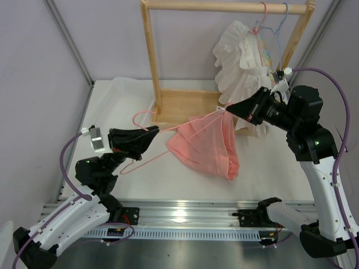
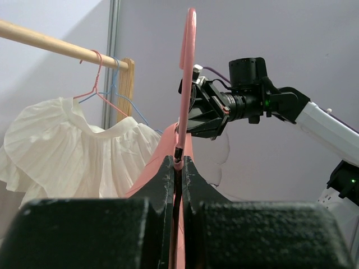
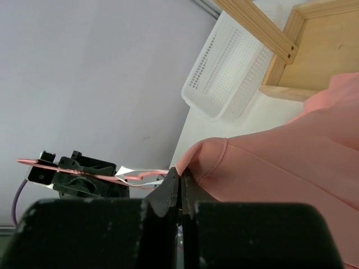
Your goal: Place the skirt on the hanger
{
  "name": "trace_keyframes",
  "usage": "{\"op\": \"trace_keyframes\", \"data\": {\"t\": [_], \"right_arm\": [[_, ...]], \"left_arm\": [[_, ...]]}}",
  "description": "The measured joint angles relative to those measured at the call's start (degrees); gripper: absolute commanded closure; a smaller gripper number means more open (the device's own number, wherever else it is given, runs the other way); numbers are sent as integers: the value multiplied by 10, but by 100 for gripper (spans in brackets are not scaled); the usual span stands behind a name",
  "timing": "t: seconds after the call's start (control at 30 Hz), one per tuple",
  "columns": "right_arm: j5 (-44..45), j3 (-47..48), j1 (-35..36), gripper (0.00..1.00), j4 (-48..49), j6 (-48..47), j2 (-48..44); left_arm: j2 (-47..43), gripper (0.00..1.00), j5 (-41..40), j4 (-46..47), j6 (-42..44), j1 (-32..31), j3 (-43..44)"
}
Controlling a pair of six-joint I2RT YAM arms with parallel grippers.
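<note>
Salmon-pink skirt (image 1: pixel 205 147) hanging clear above the tabletop (image 1: pixel 269 162), in front of the wooden rack (image 1: pixel 151 50). Top edge pinched in the right gripper (image 1: pixel 229 107), jaws clamped tight on cloth. Thin pink hanger (image 2: pixel 185 84) nipped by the left gripper (image 1: pixel 150 134), likewise closed; far end meeting the skirt's top. White ruffled garment (image 1: pixel 235 56) on the rack behind.

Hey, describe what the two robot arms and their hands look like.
The left arm and right arm are white shells with black joints. The left hand and right hand are black, with wedge-shaped fingers. Purple cables loop beside each arm.
</note>
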Motion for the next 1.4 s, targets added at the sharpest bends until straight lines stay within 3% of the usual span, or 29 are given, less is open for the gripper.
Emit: {"op": "trace_keyframes", "data": {"t": [1.4], "right_arm": [[-32, -3, -10, 100, 0, 4, 0]], "left_arm": [[-7, 100, 19, -64, 54, 0, 55]]}}
